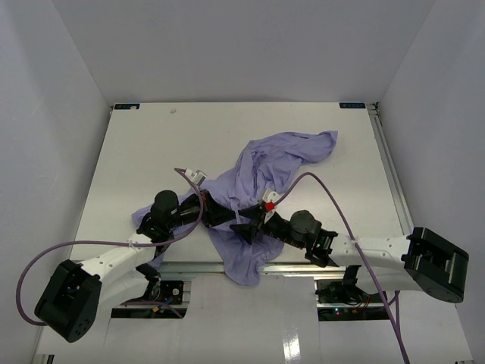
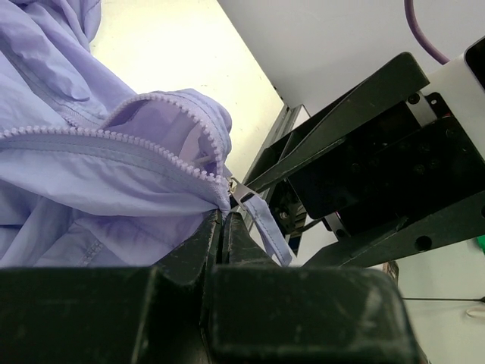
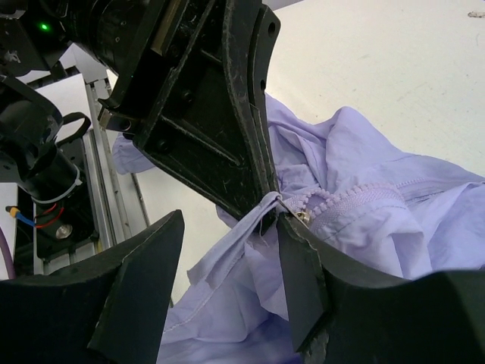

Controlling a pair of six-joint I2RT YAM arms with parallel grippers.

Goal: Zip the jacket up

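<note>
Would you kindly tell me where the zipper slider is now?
In the left wrist view, the zipper slider sits centre-frame, just above the left pincer, shut on the jacket.

The jacket (image 1: 258, 171) is thin, matt, creased lavender cloth; its zipper teeth (image 2: 114, 133) look plastic. The left tool (image 2: 224, 224) is scuffed black plastic. The table (image 1: 151, 152) is smooth, matt white.

2 arms reach in low over the jacket's (image 1: 288, 152) near edge, tips meeting. Left gripper (image 2: 223, 218) is pinched tight on the jacket; right gripper (image 3: 231, 227) has its jaws parted beside it.
</note>
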